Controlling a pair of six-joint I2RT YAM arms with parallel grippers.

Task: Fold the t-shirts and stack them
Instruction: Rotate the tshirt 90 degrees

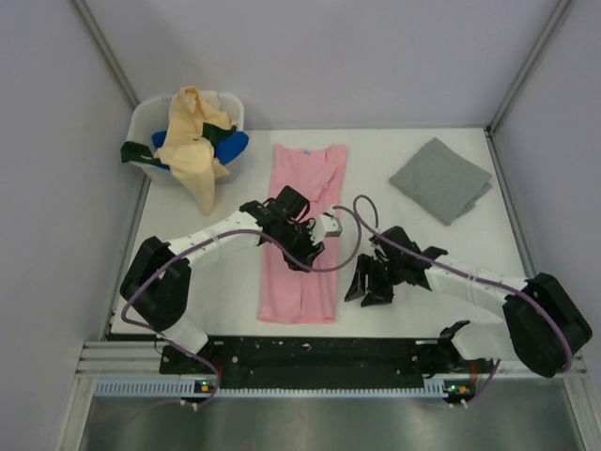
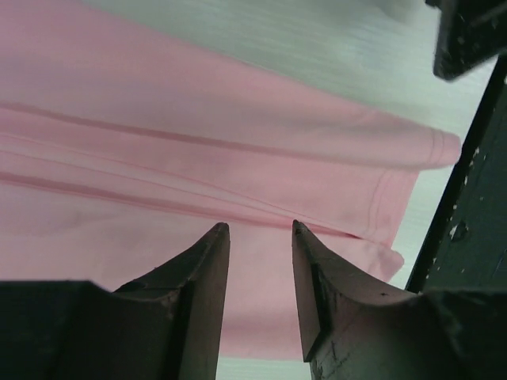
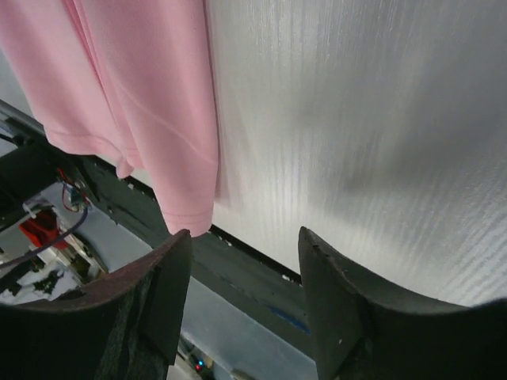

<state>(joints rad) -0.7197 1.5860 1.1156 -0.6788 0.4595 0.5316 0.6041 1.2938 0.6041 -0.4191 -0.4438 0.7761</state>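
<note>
A light pink t-shirt (image 1: 305,178) lies folded into a long strip down the middle of the table; it also shows in the left wrist view (image 2: 198,142) and the right wrist view (image 3: 150,87). My left gripper (image 1: 302,246) hovers over its middle, open and empty (image 2: 260,228). My right gripper (image 1: 368,287) is open and empty just right of the strip's near end (image 3: 245,233). A folded grey t-shirt (image 1: 441,179) lies at the back right. Pale yellow (image 1: 195,141), blue (image 1: 231,145) and dark green (image 1: 135,151) t-shirts spill from a white tub.
The white plastic tub (image 1: 146,115) stands at the back left corner. A black rail (image 1: 310,349) runs along the table's near edge. Grey walls close in both sides and the back.
</note>
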